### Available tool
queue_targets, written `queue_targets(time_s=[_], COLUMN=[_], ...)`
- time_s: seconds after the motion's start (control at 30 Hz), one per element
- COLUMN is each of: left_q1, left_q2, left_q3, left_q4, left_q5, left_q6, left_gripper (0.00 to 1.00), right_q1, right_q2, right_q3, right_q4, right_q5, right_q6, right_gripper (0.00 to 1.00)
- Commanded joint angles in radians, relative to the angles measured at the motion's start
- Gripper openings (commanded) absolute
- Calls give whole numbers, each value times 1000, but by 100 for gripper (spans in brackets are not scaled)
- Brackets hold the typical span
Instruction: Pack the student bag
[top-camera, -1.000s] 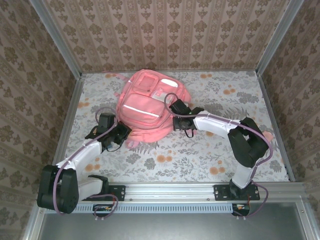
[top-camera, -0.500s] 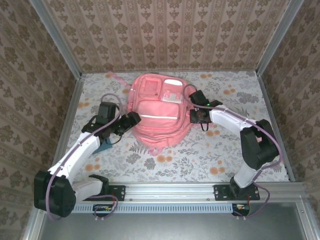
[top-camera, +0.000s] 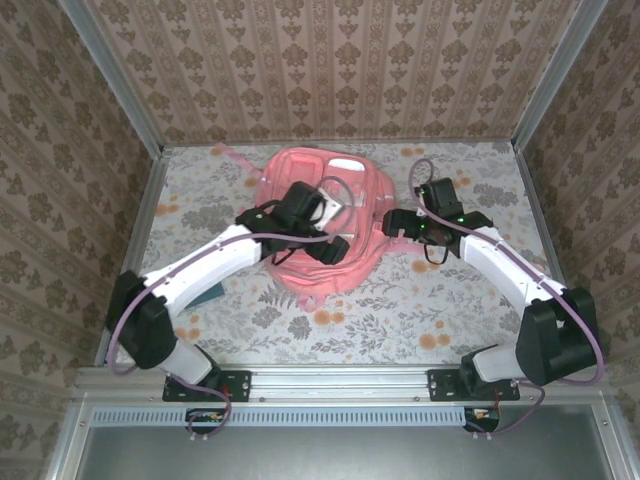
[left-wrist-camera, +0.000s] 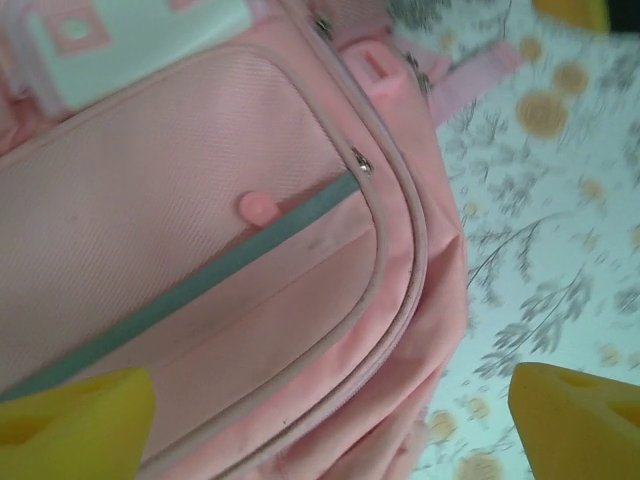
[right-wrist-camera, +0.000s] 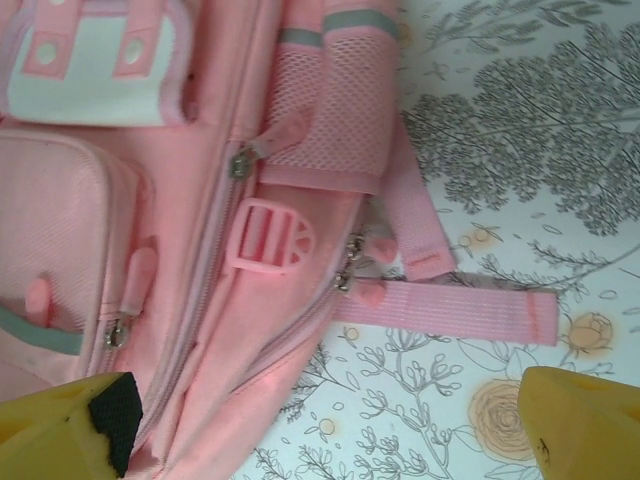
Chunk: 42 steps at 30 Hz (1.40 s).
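Lying front side up, the pink student bag rests on the far half of the flowery table. The left gripper hangs over the bag's front pocket. Its yellow fingers are spread wide, with nothing held between them. The right gripper sits just beside the bag's right side, above a pink strap. It is wide open too and holds nothing.
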Motion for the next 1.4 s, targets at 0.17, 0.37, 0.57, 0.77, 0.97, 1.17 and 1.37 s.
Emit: queue_targets(time_s=[0.17, 0.37, 0.57, 0.77, 0.97, 1.17, 1.37], left_q1=[-46, -39, -19, -18, 1, 14, 19], left_q2=[208, 338, 390, 405, 412, 306, 173], left_q3=[192, 298, 319, 294, 302, 235, 140], left_q4=[-179, -233, -231, -193, -179, -108, -32], left_q5=[-120, -100, -55, -76, -147, -93, -103], left_q6=[319, 372, 408, 427, 400, 398, 415], left_gripper=[80, 74, 71, 72, 38, 12, 4], right_q1=[-111, -130, -135, -135, -133, -103, -92], right_q2=[-51, -48, -28, -6, 77, 179, 295], right_q3=[-49, -58, -56, -46, -3, 73, 180], right_q4=[32, 39, 46, 45, 7, 43, 148], right_q5=[-128, -150, -169, -180, -215, -307, -433], right_q6=[20, 20, 22, 27, 6, 2, 92], right_gripper=[99, 99, 98, 98, 94, 88, 85])
